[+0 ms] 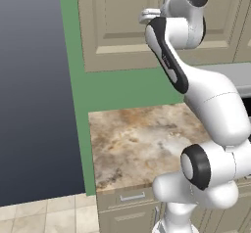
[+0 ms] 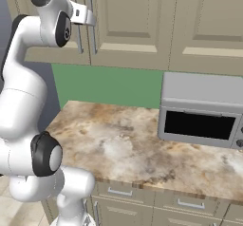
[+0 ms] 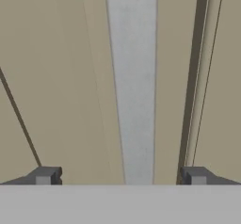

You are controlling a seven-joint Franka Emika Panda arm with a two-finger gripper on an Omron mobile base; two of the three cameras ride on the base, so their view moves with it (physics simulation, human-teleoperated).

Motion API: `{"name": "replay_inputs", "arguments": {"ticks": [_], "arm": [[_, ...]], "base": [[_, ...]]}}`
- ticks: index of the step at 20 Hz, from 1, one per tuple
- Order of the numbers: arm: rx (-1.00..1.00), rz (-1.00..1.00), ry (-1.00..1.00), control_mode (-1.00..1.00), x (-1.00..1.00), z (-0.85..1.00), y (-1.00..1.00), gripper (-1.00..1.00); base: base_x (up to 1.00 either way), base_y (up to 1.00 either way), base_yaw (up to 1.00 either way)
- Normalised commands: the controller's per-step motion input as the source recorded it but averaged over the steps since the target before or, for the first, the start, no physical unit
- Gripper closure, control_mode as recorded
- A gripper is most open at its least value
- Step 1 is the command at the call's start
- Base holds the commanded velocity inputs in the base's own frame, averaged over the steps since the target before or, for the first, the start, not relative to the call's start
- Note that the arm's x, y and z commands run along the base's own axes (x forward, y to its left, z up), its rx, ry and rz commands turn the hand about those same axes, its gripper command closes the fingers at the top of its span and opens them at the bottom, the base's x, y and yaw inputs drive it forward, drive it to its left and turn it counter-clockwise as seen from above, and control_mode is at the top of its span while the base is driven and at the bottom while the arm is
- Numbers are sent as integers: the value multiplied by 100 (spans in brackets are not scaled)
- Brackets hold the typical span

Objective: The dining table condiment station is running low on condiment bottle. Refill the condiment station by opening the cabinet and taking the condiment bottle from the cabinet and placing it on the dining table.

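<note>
Green wall backs a marble counter (image 2: 142, 144) carrying a grey microwave (image 2: 201, 111), with the beige cabinet (image 2: 137, 21) hung above, its doors closed. Up at the cabinet front, the gripper (image 3: 120, 176) stands spread wide and grasps nothing, one fingertip to each side of a vertical silver bar handle (image 3: 132, 82), close before the door.

One microwave (image 2: 201, 112), several silver bar handles (image 2: 92, 23), three drawers (image 2: 124, 192) below one marble counter (image 2: 142, 144).
</note>
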Motion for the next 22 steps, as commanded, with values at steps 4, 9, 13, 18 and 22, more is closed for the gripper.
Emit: {"name": "replay_inputs", "arguments": {"ticks": [4,9,13,18,22], "arm": [[0,0,-1,-100,21,15,1,100],[-3,0,-16,-100,8,13,0,100],[-2,0,-24,-100,9,0,0,100],[0,0,-14,-100,35,0,4,100],[0,0,-10,-100,49,-8,1,100]], "base": [[0,0,0],[0,0,0],[0,0,0],[0,0,0],[0,0,0]]}}
